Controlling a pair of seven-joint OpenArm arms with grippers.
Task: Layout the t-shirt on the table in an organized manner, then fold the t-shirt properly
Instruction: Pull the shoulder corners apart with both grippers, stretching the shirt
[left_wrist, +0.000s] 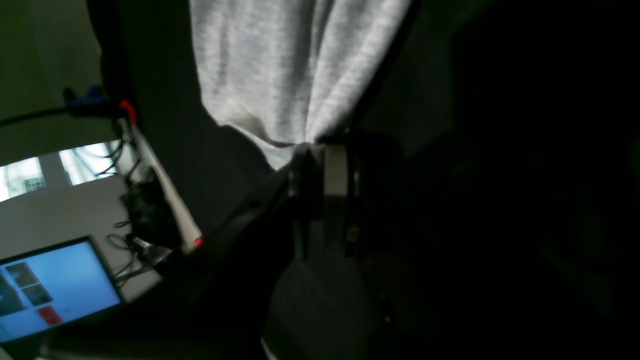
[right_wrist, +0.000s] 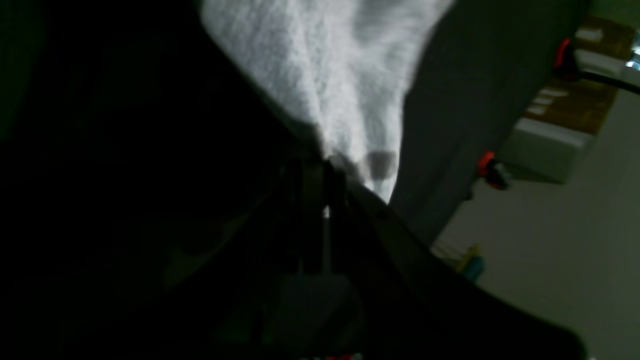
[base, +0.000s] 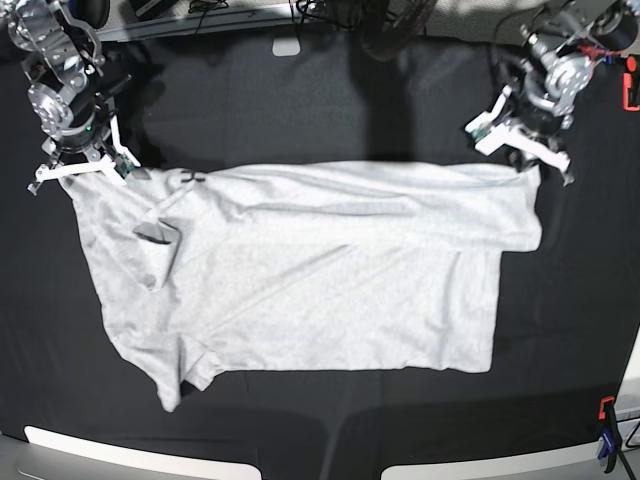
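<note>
Lying spread across the matte black wrinkled cloth table (base: 300, 90), the large light-grey cotton t-shirt (base: 330, 280), stretched between both sets of jaws. Pinching one bunched corner of that shirt (left_wrist: 280, 75) tight in the closed left gripper (left_wrist: 320, 150), fabric fanning away beyond the tips. Clamping the opposite corner (right_wrist: 340, 75) in the closed right gripper (right_wrist: 325, 167), cloth gathering to a point right at the jaws.

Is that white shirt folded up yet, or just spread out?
Mostly spread out. The t-shirt lies mostly flat across the black table, one sleeve flipped over, the far side of the body folded over in a strip.
</note>
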